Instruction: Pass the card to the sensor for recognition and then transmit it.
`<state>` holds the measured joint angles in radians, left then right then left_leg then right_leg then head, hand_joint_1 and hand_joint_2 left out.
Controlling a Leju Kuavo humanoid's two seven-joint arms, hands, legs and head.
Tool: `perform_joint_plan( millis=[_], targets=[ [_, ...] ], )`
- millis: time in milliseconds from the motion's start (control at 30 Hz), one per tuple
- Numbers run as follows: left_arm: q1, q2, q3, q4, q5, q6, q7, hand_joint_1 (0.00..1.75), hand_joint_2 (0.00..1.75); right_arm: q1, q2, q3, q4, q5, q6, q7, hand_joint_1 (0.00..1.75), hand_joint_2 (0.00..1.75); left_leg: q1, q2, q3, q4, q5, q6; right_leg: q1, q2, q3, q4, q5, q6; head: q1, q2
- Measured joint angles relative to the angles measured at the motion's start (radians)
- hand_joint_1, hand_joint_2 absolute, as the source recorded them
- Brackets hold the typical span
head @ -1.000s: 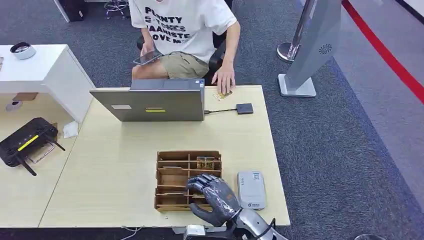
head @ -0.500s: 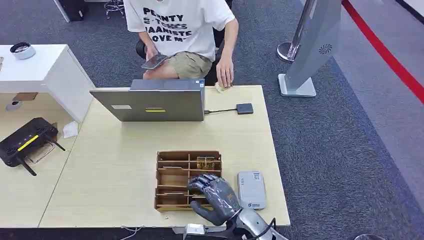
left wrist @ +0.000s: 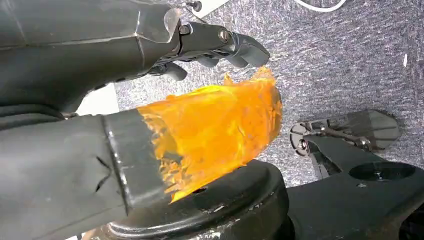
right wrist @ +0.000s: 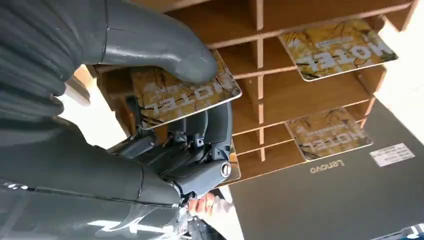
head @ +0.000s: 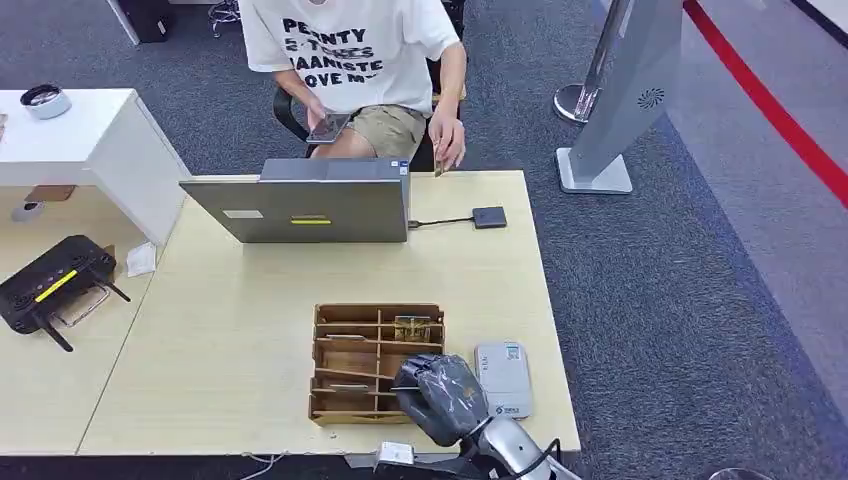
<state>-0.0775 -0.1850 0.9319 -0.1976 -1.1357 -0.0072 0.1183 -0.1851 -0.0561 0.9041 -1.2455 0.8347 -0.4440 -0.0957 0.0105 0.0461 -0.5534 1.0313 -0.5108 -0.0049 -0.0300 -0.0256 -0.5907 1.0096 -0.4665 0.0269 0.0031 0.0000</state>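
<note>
- Card (right wrist: 182, 95), printed with yellow foliage and the word MOTEL, is pinched in the robot's right hand (head: 440, 397), thumb (right wrist: 160, 47) pressed on its top face and darker fingers (right wrist: 200, 150) curled beneath it.
- Right hand sits at the near edge of the table (head: 240, 340), at about 5 o'clock in the head view, over the near right corner of a wooden organiser (head: 350, 345).
- Organiser is divided into shallow compartments; three more cards of the same print (right wrist: 337, 47) (right wrist: 330, 132) stand in separate compartments.
- Sensor (head: 502, 378), a flat pale grey reader, lies on the table just beside the organiser, at the hand's 3 o'clock.
- Left hand (left wrist: 220, 42) hangs over grey carpet; its fingers are extended and hold nothing.
- Laptop (head: 300, 205) stands open at 12 o'clock from the organiser, with a small dark hub (head: 489, 217) cabled to its right.
- Person (head: 350, 60) in a white printed shirt sits beyond the table, a phone in one hand and a small card at the other.
- Black router (head: 55, 280) rests on the next table at 9 o'clock.
</note>
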Motion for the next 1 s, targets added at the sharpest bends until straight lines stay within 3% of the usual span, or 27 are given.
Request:
perform_joint_plan(
  millis=[733, 867, 967, 1000],
  targets=[
    [0.0, 0.002, 0.0, 0.0, -0.003, -0.002, 0.003, 0.0, 0.0, 0.013, 0.002, -0.023, 0.0, 0.013, -0.004, 0.0, 1.75, 1.75, 0.0, 0.0, 0.0, 0.0, 0.0, 0.0, 0.0, 0.0, 0.0, 0.0, 0.0, 0.0, 0.0, 0.0],
    [0.001, 0.002, 0.0, 0.0, 0.002, 0.001, 0.002, 0.0, 0.0, 0.043, 0.005, -0.051, -0.048, -0.101, -0.055, -0.089, 1.75, 1.75, 0.0, -0.001, 0.0, 0.0, 0.0, 0.0, 0.0, -0.001, 0.0, 0.0, 0.0, 0.0, 0.0, 0.0],
    [0.001, 0.0, 0.0, 0.0, 0.004, 0.016, -0.001, 0.0, 0.0, 0.1, 0.026, -0.111, -0.189, -0.323, -0.186, -0.245, 1.75, 1.75, 0.0, -0.001, 0.0, 0.0, 0.0, 0.0, 0.0, 0.0, 0.0, 0.0, 0.0, 0.0, 0.0, 0.0],
    [0.001, -0.001, 0.0, 0.0, 0.004, 0.021, -0.001, 0.0, 0.0, 0.114, 0.031, -0.134, -0.247, -0.38, -0.194, -0.268, 1.75, 1.75, 0.0, 0.0, -0.001, 0.0, 0.0, 0.0, 0.0, 0.0, -0.001, 0.0, 0.0, 0.0, 0.0, 0.0]
  ],
)
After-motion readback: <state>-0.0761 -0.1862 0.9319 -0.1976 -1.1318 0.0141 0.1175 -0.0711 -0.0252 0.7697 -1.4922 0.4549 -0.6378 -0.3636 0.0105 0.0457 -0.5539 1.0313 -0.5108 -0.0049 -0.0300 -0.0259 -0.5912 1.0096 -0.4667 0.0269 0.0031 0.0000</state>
